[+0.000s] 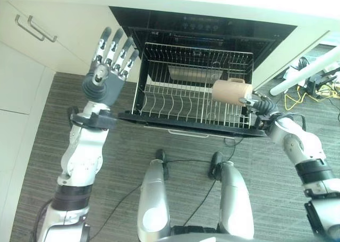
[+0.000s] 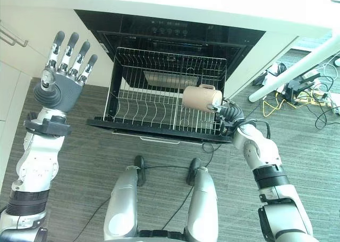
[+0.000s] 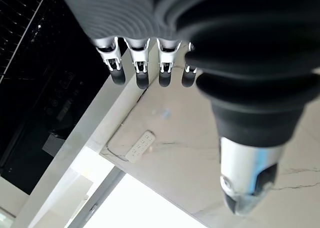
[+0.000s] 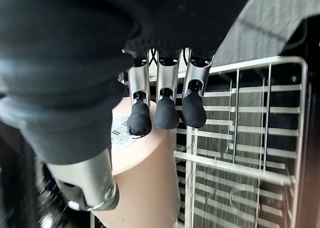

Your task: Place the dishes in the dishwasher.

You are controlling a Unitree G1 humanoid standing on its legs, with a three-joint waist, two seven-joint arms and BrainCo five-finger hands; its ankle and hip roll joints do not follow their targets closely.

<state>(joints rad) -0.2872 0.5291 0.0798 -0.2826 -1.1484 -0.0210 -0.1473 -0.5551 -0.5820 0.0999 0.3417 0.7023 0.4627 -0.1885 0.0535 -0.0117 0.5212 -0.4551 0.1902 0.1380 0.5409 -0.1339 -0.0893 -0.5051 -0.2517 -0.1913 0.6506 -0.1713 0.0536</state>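
Observation:
The dishwasher stands open with its wire rack pulled out over the floor. A tan mug lies on its side just above the rack's right part, handle up. My right hand is shut on it from the right. In the right wrist view its fingers curl over the mug's labelled base and the thumb lies along the side. My left hand is raised left of the rack, open with fingers spread, holding nothing.
White cabinets with bar handles stand to the left of the dishwasher. A white pole stands and loose cables lie on the floor at the right. A white countertop with a power strip runs above.

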